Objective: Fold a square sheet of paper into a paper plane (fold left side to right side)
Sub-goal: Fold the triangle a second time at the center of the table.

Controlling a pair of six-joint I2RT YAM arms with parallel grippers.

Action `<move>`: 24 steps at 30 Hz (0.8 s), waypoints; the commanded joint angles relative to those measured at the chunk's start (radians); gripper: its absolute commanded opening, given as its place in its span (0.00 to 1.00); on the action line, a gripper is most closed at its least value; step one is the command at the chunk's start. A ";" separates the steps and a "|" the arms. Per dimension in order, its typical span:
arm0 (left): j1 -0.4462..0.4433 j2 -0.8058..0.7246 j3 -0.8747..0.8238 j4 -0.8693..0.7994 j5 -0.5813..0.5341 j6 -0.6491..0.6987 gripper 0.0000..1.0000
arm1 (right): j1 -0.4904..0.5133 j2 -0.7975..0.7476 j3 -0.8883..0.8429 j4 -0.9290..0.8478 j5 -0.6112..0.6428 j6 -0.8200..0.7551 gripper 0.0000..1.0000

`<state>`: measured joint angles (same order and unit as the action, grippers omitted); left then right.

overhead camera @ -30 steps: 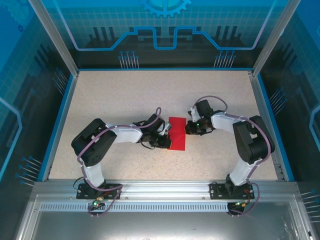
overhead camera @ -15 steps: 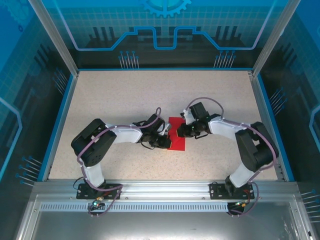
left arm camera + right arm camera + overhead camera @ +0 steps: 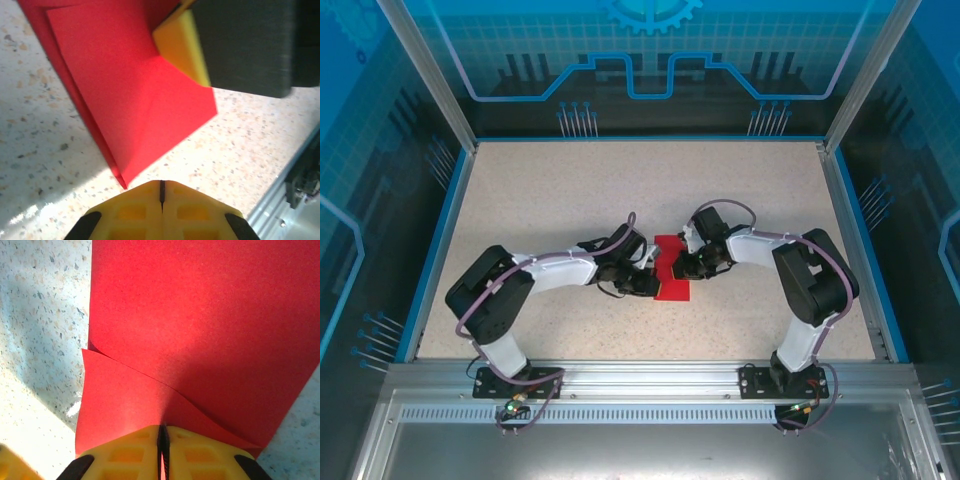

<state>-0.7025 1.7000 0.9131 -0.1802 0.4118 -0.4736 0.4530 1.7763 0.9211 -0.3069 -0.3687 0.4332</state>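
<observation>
The right fingers (image 3: 162,437) press down on a flap of the square sheet of paper (image 3: 200,315), which lies just ahead of the left fingers (image 3: 161,191), closed on nothing. Unpinned, it could slide and crease crooked.

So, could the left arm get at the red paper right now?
Probably yes: the left end effector, shut, sits right by a corner of the red paper with nothing between, though it would need to open first.
</observation>
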 commanded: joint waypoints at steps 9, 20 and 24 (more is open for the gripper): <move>-0.004 0.065 0.023 -0.014 0.091 -0.020 0.09 | 0.004 0.033 0.007 -0.062 0.062 -0.004 0.12; -0.003 0.110 0.026 -0.010 0.030 -0.030 0.09 | 0.009 0.032 0.011 -0.077 0.072 -0.010 0.12; 0.001 0.117 0.014 0.001 0.022 -0.043 0.08 | 0.010 0.035 0.013 -0.080 0.073 -0.011 0.12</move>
<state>-0.7029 1.8027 0.9211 -0.1833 0.4500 -0.4957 0.4541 1.7790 0.9298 -0.3229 -0.3599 0.4328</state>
